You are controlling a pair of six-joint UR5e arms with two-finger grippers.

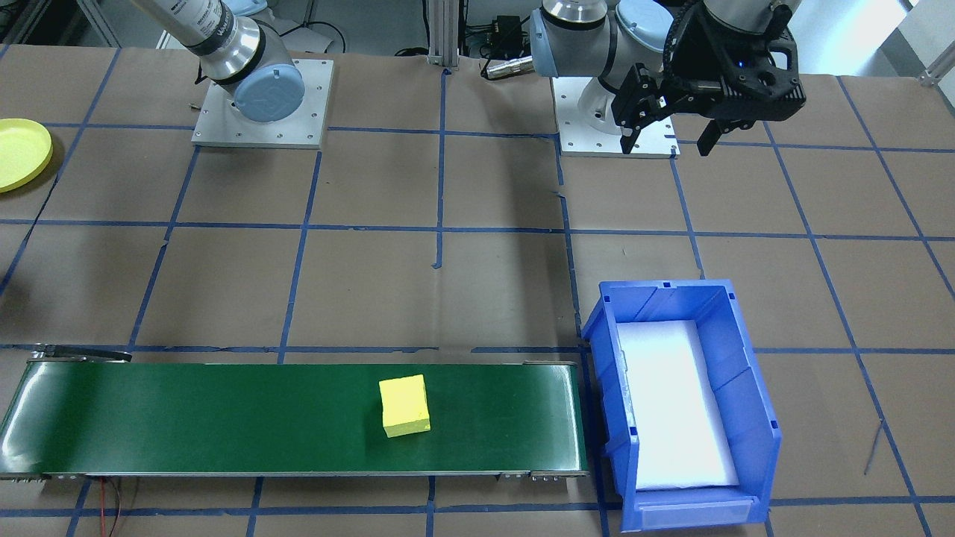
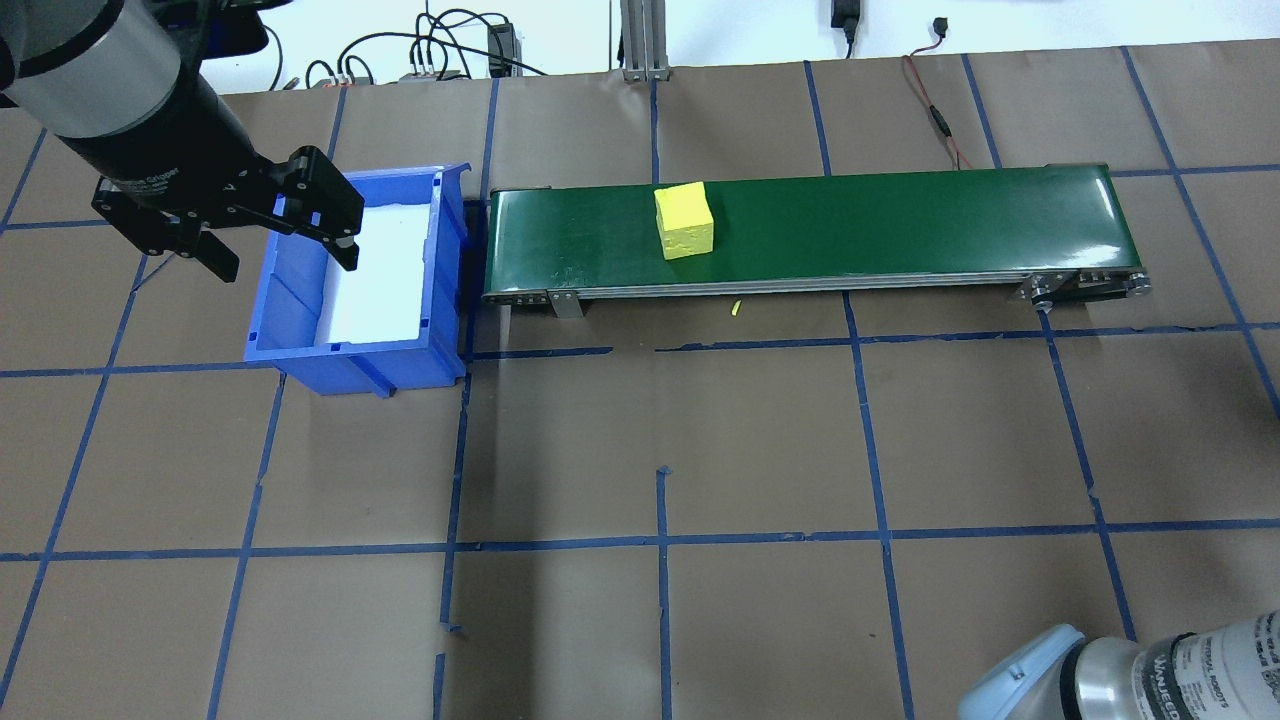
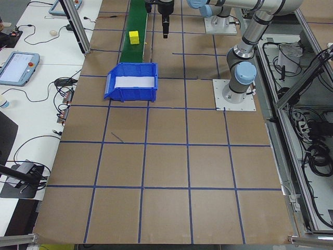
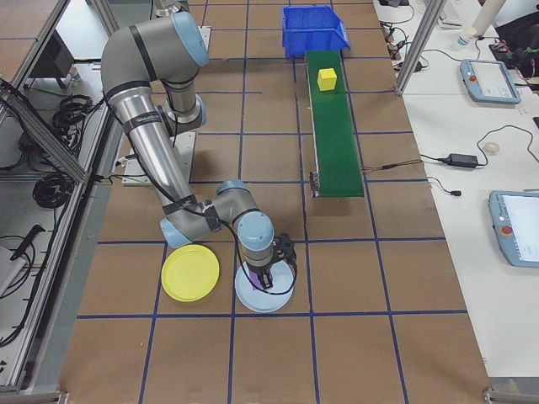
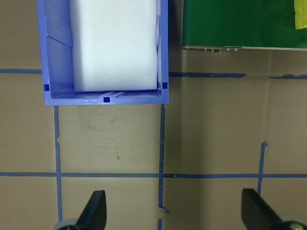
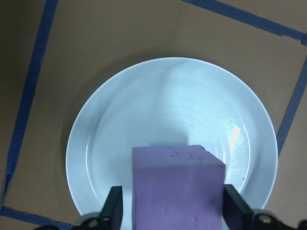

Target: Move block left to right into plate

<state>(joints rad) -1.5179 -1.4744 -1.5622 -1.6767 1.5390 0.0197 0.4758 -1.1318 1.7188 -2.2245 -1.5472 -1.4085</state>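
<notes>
A yellow block (image 1: 405, 406) rests on the green conveyor belt (image 1: 224, 418), nearer the blue bin's end of it, also seen from overhead (image 2: 684, 222). My left gripper (image 2: 287, 262) hangs open and empty above the bare table beside the blue bin (image 2: 440, 300). My right gripper (image 6: 175, 211) is shut on a purple block (image 6: 177, 187) over a pale blue round plate (image 6: 158, 105); whether the block touches it I cannot tell. The yellow plate (image 4: 190, 273) lies empty right beside that pale plate (image 4: 253, 301), by the right arm's wrist (image 4: 268, 278).
The blue bin (image 1: 753, 388), lined with white foam, stands against the conveyor's end. The yellow plate (image 1: 19, 153) sits at the picture's left edge in the front-facing view. Both arm bases (image 1: 261, 112) are bolted at the robot's side of the brown, blue-taped table.
</notes>
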